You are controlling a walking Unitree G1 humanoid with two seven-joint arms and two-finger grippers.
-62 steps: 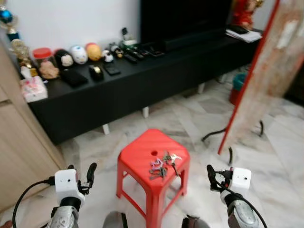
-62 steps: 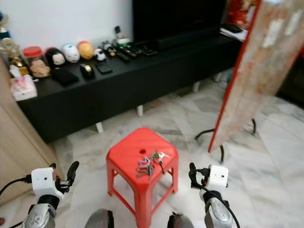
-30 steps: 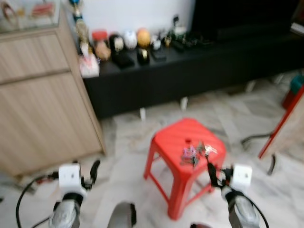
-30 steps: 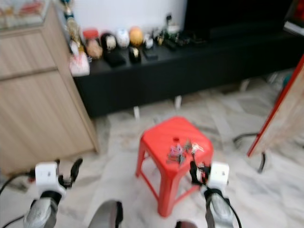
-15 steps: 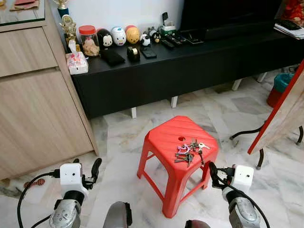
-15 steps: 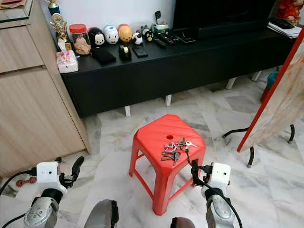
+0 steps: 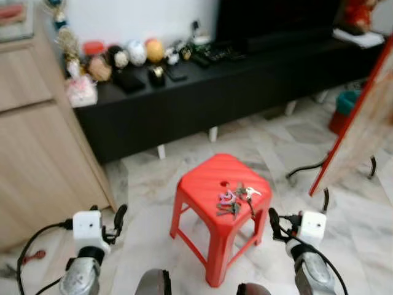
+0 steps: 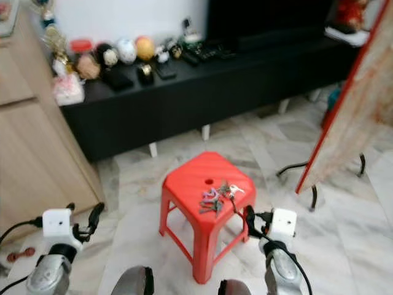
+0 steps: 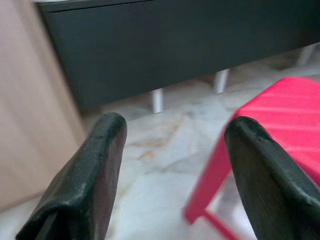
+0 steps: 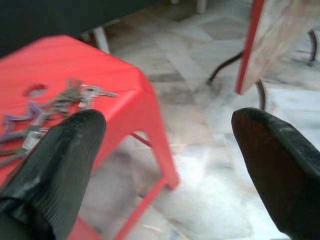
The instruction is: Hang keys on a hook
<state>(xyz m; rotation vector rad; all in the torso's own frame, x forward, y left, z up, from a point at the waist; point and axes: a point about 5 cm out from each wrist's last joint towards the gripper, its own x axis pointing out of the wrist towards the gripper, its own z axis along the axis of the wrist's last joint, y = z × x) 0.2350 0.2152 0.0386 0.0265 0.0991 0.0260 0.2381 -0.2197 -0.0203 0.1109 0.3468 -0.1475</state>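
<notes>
Two grippers sit low in front of you, either side of the red stool (image 7: 216,187) that serves as your landmark. Your left gripper (image 9: 172,170) hangs over the floor to the left of the stool, its fingers spread wide with nothing between them; past them you see the stool's near corner and a leg. Your right gripper (image 10: 165,165) sits just beside the stool's right front corner, fingers likewise spread apart and holding nothing.

On the stool's seat, towards its right side and just beside the small round hole in the middle, lies the bunch of keys (image 7: 233,200), flat and loosely fanned, with a purple piece among the metal. In the right wrist view the keys lie on the seat beyond one finger, apart from it.

The stool stands on a pale marble floor (image 7: 276,141). To the stool's right a red-framed board (image 7: 362,110) leans on a black metal stand. To its left stands a light wooden cabinet (image 7: 37,166). Behind the stool runs a long black low console (image 7: 202,98), its top carrying small round figurines, a jar, dark remotes and a tissue pack, all somewhat blurred.
</notes>
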